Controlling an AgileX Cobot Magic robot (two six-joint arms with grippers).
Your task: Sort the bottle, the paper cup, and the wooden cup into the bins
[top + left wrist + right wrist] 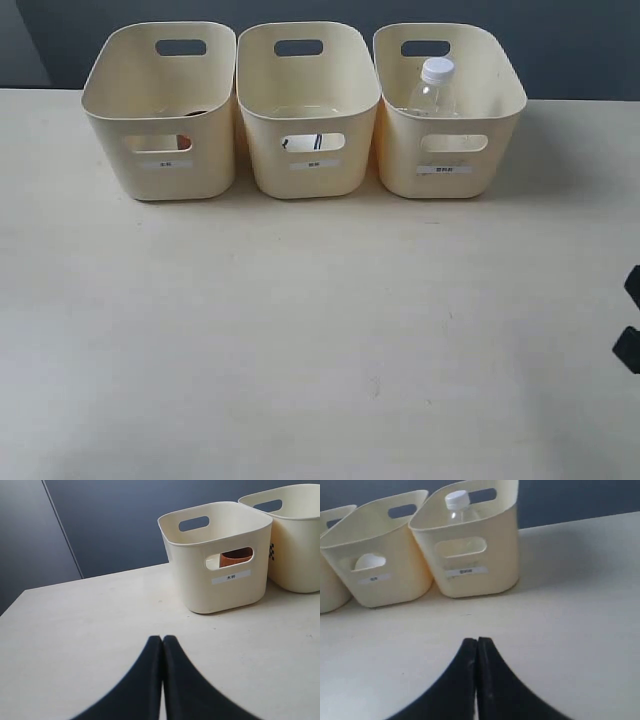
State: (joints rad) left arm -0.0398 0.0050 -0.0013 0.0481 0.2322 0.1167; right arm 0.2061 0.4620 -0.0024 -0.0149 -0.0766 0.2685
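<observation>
The bottle (434,88) stands in the right bin (447,150), the paper cup (367,562) in the middle bin (310,150), the wooden cup (236,557) in the left bin (160,150). My left gripper (162,639) and right gripper (477,641) are pressed together, holding nothing, above the table (320,340)

I'm seeing three bins (310,110) sitting side by side on the table (300,330), the bottle (434,88) standing upright in the right one.
</observation>
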